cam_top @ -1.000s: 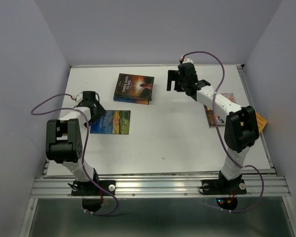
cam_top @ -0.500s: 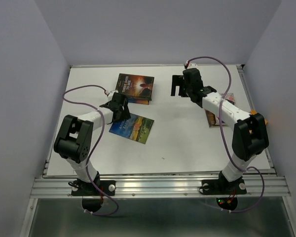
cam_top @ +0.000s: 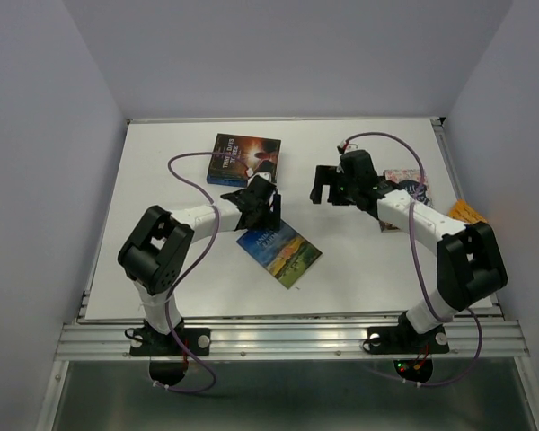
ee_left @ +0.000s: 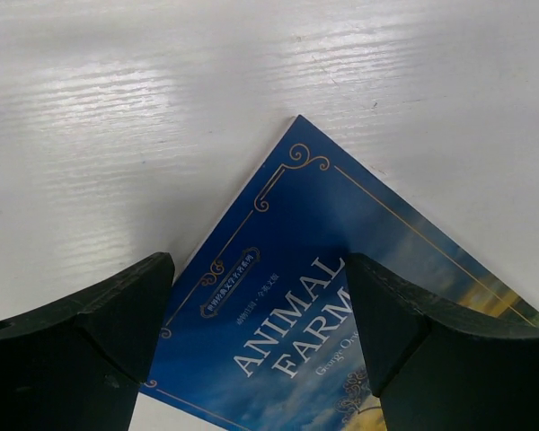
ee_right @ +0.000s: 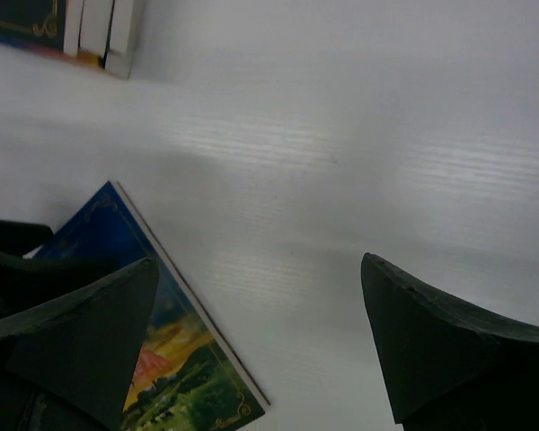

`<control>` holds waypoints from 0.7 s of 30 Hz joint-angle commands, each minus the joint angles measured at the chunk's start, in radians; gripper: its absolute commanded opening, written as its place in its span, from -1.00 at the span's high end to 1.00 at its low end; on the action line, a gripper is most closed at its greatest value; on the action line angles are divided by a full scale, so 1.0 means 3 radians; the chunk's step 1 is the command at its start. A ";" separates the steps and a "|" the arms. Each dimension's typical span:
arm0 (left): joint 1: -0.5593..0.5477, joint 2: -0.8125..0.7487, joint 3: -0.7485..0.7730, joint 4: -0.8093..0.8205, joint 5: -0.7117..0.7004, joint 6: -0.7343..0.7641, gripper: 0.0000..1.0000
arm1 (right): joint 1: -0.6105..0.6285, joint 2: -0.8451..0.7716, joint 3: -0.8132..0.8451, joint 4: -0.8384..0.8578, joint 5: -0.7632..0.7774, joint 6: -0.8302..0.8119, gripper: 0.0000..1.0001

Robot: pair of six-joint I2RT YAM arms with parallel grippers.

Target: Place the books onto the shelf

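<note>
A blue "Animal Farm" book (cam_top: pixel 283 251) lies flat and skewed near the table's middle. My left gripper (cam_top: pixel 268 208) stands open over its blue corner (ee_left: pixel 305 224), one dark finger (ee_left: pixel 99 332) on each side of the title. A stack of books (cam_top: pixel 242 160) with a dark cover lies at the back left; its page edges (ee_right: pixel 94 27) show in the right wrist view. More books (cam_top: pixel 402 180) lie under the right arm, and an orange one (cam_top: pixel 467 213) is at the right edge. My right gripper (cam_top: pixel 323 184) hangs open over bare table (ee_right: pixel 341 162), just right of the blue book (ee_right: pixel 175 359). The shelf is out of view.
Grey walls close in the white table (cam_top: pixel 180 269) on three sides. A metal rail (cam_top: pixel 287 337) runs along the near edge by the arm bases. Purple cables (cam_top: pixel 198 166) loop above both arms.
My left arm has swept right toward the table's middle, and the blue book has slid and turned with it. My right gripper has come nearer and lower, toward the book.
</note>
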 commanded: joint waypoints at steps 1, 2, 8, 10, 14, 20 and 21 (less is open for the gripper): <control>0.0007 -0.0343 0.0193 -0.0272 -0.0054 -0.0238 -0.82 | 0.0012 -0.0147 -0.0258 0.0061 -0.0772 0.0041 -1.00; 0.0007 -0.0511 0.0178 -0.0283 -0.0079 -0.0330 -0.86 | 0.0053 -0.0142 -0.0319 0.0030 -0.0814 0.0030 -1.00; 0.0007 -0.1079 -0.0403 -0.0288 0.0017 -0.0765 -0.98 | 0.0579 0.0113 -0.0167 -0.0297 -0.0213 -0.0430 -1.00; 0.0012 -0.1309 -0.0624 -0.0222 0.0119 -0.0953 -0.98 | 0.0610 0.0195 -0.0075 -0.0358 -0.0160 -0.0501 -1.00; 0.0007 -0.1673 -0.1120 -0.0089 0.0278 -0.1159 -0.98 | 0.0728 0.0385 -0.0054 -0.0384 -0.0047 -0.0578 -0.97; -0.0008 -0.1883 -0.1606 0.0177 0.0600 -0.1430 -0.98 | 0.0871 0.0671 0.0043 -0.0461 0.0131 -0.0589 -0.38; -0.0008 -0.1888 -0.1632 0.0187 0.0606 -0.1456 -0.98 | 0.0871 0.0682 0.0048 -0.0466 0.0137 -0.0578 -0.32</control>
